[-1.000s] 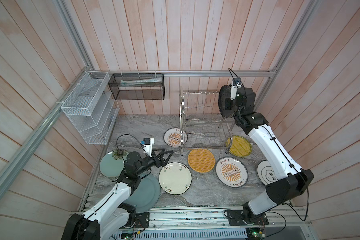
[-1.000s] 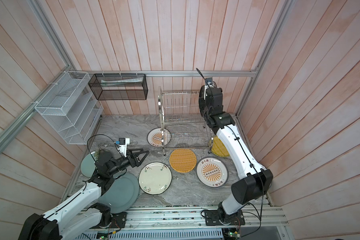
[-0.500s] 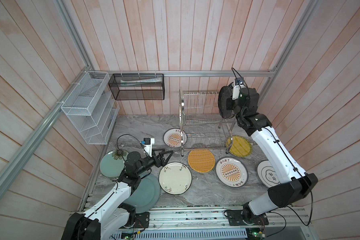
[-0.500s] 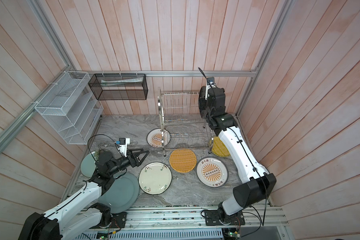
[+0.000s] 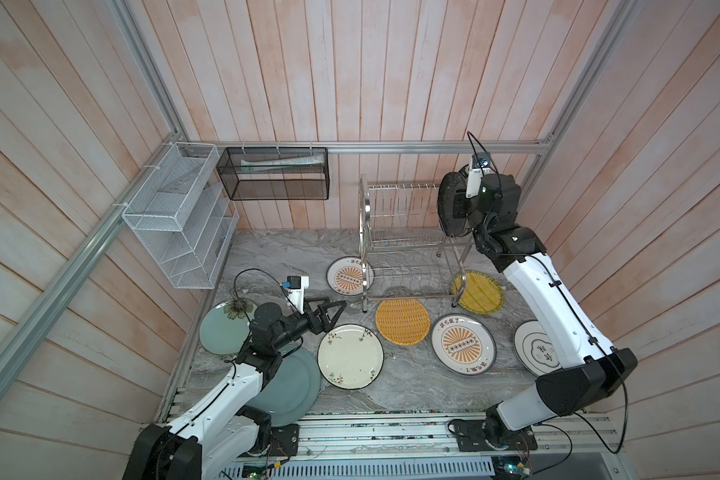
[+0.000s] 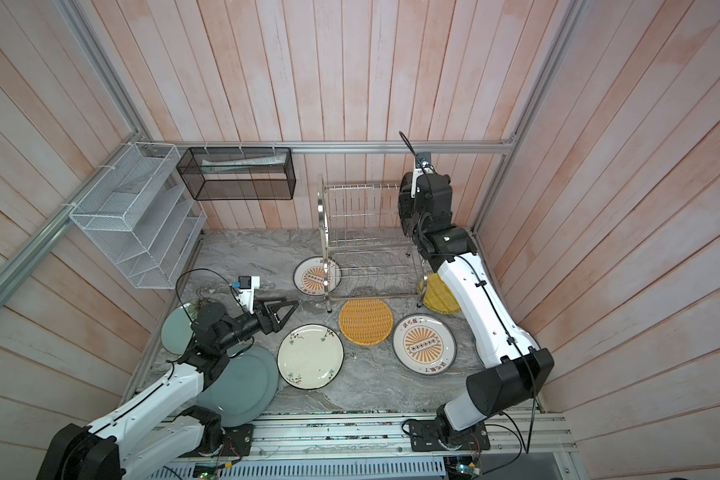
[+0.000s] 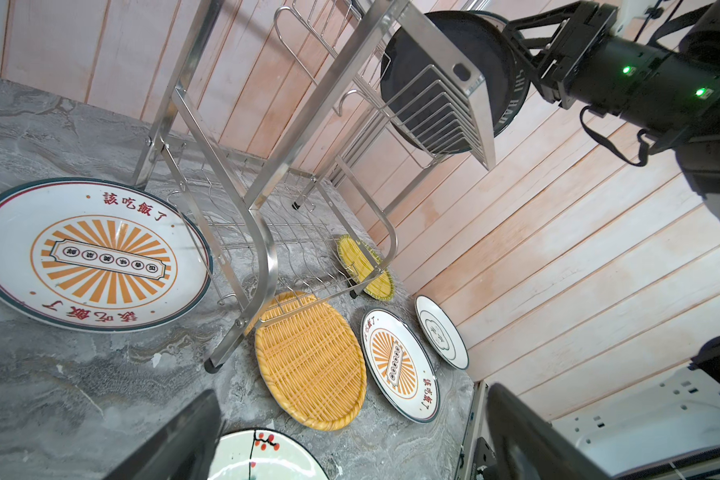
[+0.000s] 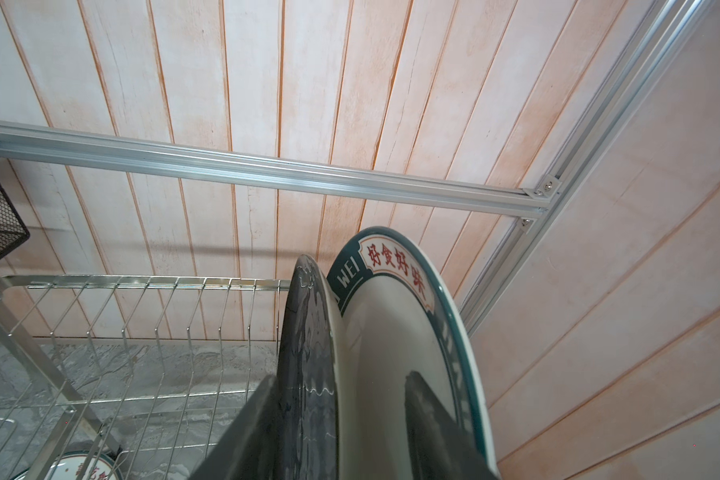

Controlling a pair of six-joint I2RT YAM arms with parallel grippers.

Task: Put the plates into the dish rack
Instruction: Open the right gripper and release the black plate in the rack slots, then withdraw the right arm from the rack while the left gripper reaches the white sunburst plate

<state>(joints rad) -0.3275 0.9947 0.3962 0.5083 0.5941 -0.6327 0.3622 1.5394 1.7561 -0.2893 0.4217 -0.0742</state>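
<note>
The right gripper, jaws parted, straddles the rim of a black plate standing on edge at the right end of the upper tier of the dish rack, with a teal-rimmed plate upright just beside it. Well apart, the left gripper hovers wide open and empty near the cream floral plate, while other plates, among them an orange woven-pattern plate and a sunburst plate, lie flat on the marble table around the rack's feet
</note>
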